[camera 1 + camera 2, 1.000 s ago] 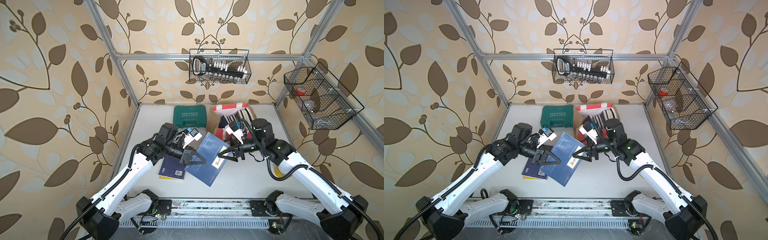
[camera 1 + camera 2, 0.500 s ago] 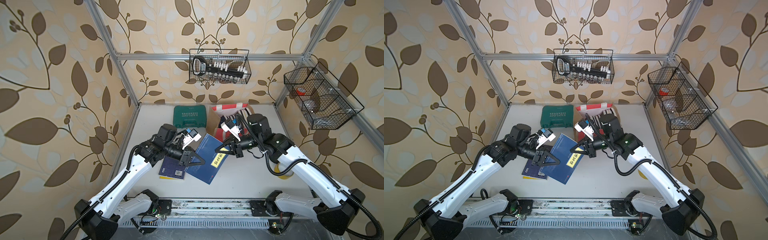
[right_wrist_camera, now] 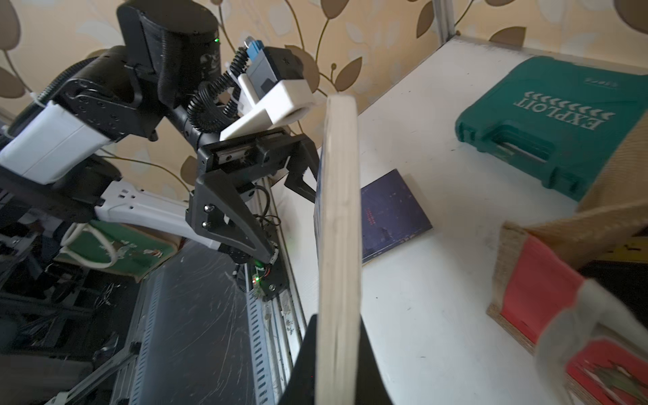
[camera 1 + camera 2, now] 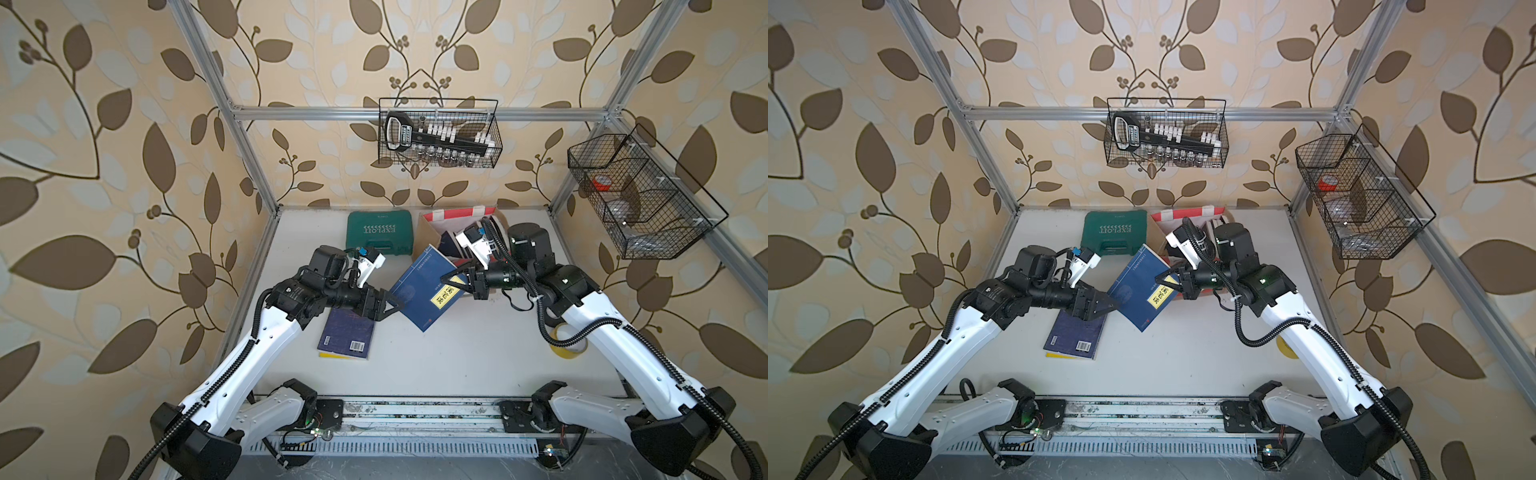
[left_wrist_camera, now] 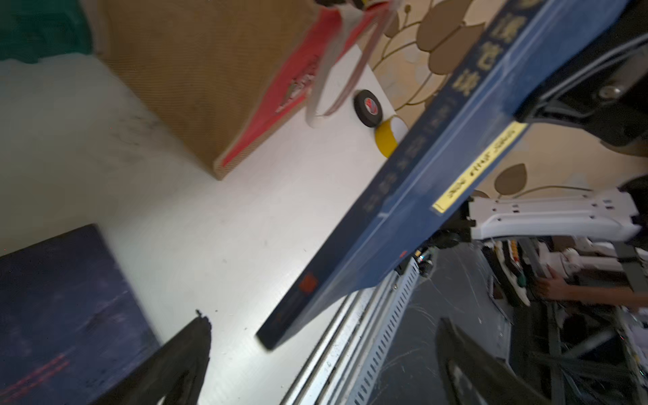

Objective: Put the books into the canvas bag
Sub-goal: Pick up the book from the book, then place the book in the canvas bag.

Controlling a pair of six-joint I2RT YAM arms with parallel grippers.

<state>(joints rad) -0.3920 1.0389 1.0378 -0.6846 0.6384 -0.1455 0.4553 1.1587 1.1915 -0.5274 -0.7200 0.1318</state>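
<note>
**Q:** What is each pincer doing?

**A:** In a top view, the right pincer [image 4: 455, 276] is clenched on the edge of a blue book [image 4: 428, 286], beside its yellow title label. The book is in the air, tilted, with one corner pointing down at the table [image 4: 457, 357]. The left pincer [image 4: 390, 309] has its jaws spread wide just beside the book's opposite edge and grips nothing.

**Q:** Where is the book in relation to the bag?

**A:** It is just in front of the canvas bag [image 4: 428, 237], which stands open at the back of the table next to a green tool case [image 4: 380, 232]. Dark covers show inside the bag. A dark book [image 4: 345, 334] lies flat on the table under the left arm, with a yellow one peeking out beneath it.

**Q:** How will the book handle?

**A:** It looks like a thick paperback, so it is probably stiff. Pinched at one edge, it may swivel. A deep hold near the spine should be the steadiest. The cover looks smooth, so it may be slippery.
</note>
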